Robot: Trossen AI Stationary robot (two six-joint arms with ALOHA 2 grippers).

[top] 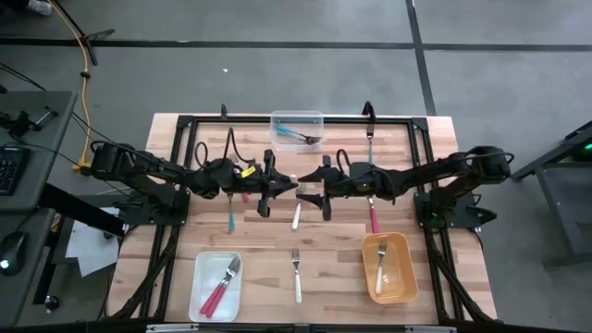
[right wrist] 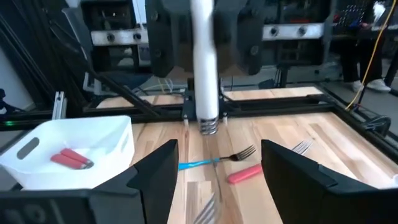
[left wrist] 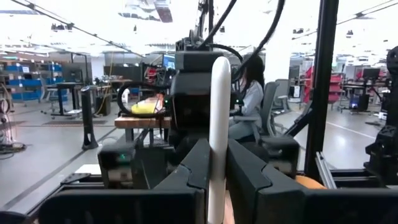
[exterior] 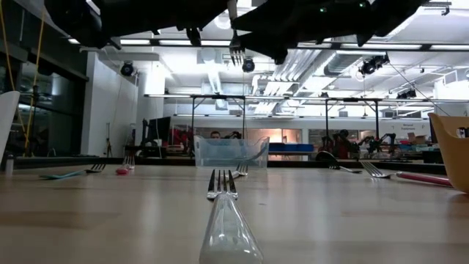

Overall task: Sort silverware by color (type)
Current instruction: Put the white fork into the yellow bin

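Note:
A white-handled fork (right wrist: pixel 204 68) hangs head down between my two grippers, above the middle of the table; its tines (exterior: pixel 236 50) show in the low view. My left gripper (top: pixel 276 188) is shut on it. My right gripper (top: pixel 317 191) faces it from the table's right, open, with its fingers (right wrist: pixel 155 180) on either side of the fork. Two more white forks (top: pixel 296 217) (top: pixel 296 276) lie flat on the table below and nearer. A teal fork (top: pixel 230 215) and a pink fork (top: pixel 374 217) also lie flat on the wood. My left gripper pinches the white fork's handle (left wrist: pixel 219 134) between its two fingers, coming in level from the table's left and lying across the handle. The fork is lifted clear and stands upright, with the handle's rounded end (left wrist: pixel 219 62) up and the metal head (right wrist: pixel 210 126) pointing down.
A clear bin (top: pixel 296 118) with teal forks stands at the far edge. A white tray (top: pixel 205 298) with pink forks sits near left, and an orange bin (top: pixel 400 277) with a white fork near right. Another fork (top: pixel 370 143) lies far right. The black frame (top: pixel 185 125) borders the table.

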